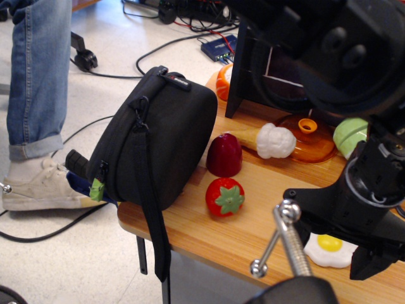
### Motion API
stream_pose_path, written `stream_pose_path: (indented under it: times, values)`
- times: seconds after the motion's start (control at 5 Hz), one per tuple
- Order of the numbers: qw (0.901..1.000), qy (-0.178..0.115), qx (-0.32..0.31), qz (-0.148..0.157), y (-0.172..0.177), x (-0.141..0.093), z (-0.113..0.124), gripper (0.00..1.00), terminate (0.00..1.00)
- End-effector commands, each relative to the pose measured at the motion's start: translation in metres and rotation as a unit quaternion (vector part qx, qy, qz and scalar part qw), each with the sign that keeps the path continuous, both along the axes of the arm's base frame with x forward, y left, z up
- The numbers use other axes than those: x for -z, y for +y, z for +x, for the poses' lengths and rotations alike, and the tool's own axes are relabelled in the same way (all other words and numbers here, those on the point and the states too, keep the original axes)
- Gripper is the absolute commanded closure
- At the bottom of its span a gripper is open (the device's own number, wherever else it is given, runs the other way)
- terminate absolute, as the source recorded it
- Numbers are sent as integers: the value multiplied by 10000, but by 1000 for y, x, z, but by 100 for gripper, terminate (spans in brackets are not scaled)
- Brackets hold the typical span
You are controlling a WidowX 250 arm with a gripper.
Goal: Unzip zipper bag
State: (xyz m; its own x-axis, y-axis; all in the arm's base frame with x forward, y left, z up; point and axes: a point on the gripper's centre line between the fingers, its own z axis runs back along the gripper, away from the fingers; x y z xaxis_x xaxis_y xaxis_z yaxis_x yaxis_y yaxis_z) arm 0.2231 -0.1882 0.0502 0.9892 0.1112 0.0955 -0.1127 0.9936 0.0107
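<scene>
Meanwhile, zipper bag (168, 136) overhangs the table (190, 234) edge, contents hidden; gripper (272, 244) spread wide, holding nothing

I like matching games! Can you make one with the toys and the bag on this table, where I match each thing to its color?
Things:
1. zipper bag
2. strawberry
3. fried egg
4. tape on the zipper pull

Colors:
A. white with a yellow middle
B. green
C. black
D. red with a green top

Pairs: 1-C, 2-D, 3-A, 4-B
</scene>
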Motion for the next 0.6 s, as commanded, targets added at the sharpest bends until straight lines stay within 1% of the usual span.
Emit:
stream_pose_path:
  times: [0.0,0.2,0.4]
  values:
    - [10000,0,0,0,0,0,0,0,0]
    - [9985,124,-267,-463,23,-25,13,0,0]
    - [9978,110,-263,-594,53,-48,9,0,0]
